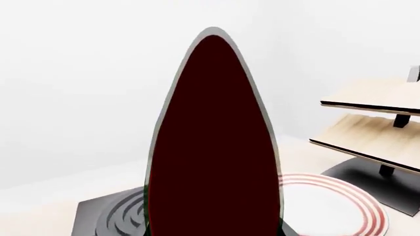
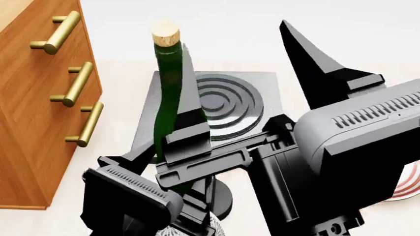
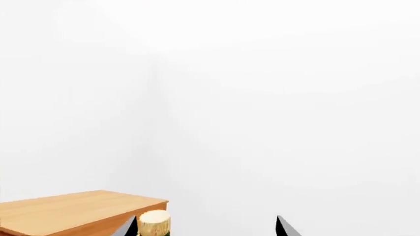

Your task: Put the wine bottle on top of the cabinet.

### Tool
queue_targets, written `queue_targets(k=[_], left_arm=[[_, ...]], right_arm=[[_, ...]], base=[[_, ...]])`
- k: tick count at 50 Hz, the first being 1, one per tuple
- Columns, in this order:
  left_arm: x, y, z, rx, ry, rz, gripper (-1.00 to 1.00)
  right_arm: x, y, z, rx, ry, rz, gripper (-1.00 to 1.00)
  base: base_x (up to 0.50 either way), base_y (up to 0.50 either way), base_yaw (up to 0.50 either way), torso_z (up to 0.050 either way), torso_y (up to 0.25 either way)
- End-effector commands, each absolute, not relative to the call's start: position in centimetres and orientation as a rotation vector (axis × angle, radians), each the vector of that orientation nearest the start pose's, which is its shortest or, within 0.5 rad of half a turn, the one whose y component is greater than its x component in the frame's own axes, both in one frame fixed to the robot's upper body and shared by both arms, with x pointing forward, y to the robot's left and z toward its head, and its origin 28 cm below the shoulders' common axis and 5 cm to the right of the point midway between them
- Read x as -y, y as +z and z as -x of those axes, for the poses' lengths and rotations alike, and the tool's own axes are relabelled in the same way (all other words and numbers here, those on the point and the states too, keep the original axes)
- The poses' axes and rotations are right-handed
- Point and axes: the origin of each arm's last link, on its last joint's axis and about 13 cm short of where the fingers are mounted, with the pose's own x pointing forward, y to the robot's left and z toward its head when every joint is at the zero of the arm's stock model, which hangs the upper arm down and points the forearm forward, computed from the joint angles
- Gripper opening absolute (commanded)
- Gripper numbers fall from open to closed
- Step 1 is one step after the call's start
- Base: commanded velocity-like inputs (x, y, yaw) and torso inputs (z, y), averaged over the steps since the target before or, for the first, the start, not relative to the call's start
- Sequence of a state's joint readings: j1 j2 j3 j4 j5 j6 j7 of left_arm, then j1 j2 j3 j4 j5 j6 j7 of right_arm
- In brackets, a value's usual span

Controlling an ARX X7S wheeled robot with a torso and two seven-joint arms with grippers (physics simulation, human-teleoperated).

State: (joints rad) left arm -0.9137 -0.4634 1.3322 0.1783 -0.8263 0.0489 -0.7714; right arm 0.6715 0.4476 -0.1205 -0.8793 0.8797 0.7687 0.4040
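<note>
The wine bottle (image 2: 165, 98) stands upright with its tan cork on top, just right of the cabinet (image 2: 33, 108) and below the level of its top. My left gripper (image 2: 169, 160) is shut on the bottle's lower body. In the left wrist view the bottle (image 1: 213, 147) fills the middle and hides the fingers. My right gripper (image 2: 236, 49) is open, its fingers pointing up. The bottle's neck is between them, close to one finger. The right wrist view shows the cork (image 3: 154, 224) beside one fingertip of my right gripper (image 3: 206, 228), with the cabinet top (image 3: 72, 211) behind.
A black square slab with raised grey rings (image 2: 229, 101) lies on the floor behind the bottle. A white plate with red rings (image 1: 341, 206) lies beside it. A pale wooden rack on a dark base (image 1: 374, 128) stands beyond the plate. White walls are all around.
</note>
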Motion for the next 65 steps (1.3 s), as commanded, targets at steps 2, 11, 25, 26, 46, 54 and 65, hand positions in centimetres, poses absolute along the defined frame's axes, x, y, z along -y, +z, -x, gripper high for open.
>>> queue_targets(k=[2,11,25,26,46,54,65], left_arm=[[-12.8,15.5,-26.0,0.228,-0.375,0.007,-1.0],[-13.7,18.2,-26.8,0.286,-0.325,-0.014,-1.0],[-14.3,22.0,-27.7,0.351,-0.284,-0.049,-1.0],[-14.4,22.2,-27.8,0.354,-0.281,-0.052,-1.0],[-18.3,29.6,-29.6,0.41,-0.125,-0.184,-1.0],[-20.7,34.7,-30.3,0.429,-0.027,-0.259,-1.0],[-23.7,38.3,-31.8,0.376,0.079,-0.332,-1.0]], right_arm=[[10.5,24.3,-18.3,0.584,0.256,-0.038,1.0],[11.3,22.7,-17.0,0.568,0.16,-0.082,1.0],[11.9,18.3,-15.6,0.473,0.068,-0.121,1.0],[11.9,18.2,-15.6,0.47,0.069,-0.12,1.0],[12.2,17.9,-15.4,0.461,0.082,-0.121,1.0],[11.9,18.1,-15.4,0.465,0.094,-0.126,1.0],[11.8,18.1,-15.4,0.459,0.101,-0.125,1.0]], base=[[0.0,0.0,0.0,0.0,0.0],[0.0,0.0,0.0,0.0,0.001],[0.0,0.0,0.0,0.001,0.0],[0.0,0.0,0.0,0.0,0.0],[0.0,0.0,0.0,0.0,0.001],[0.0,0.0,0.0,0.001,0.001],[0.0,0.0,0.0,0.0,0.0]])
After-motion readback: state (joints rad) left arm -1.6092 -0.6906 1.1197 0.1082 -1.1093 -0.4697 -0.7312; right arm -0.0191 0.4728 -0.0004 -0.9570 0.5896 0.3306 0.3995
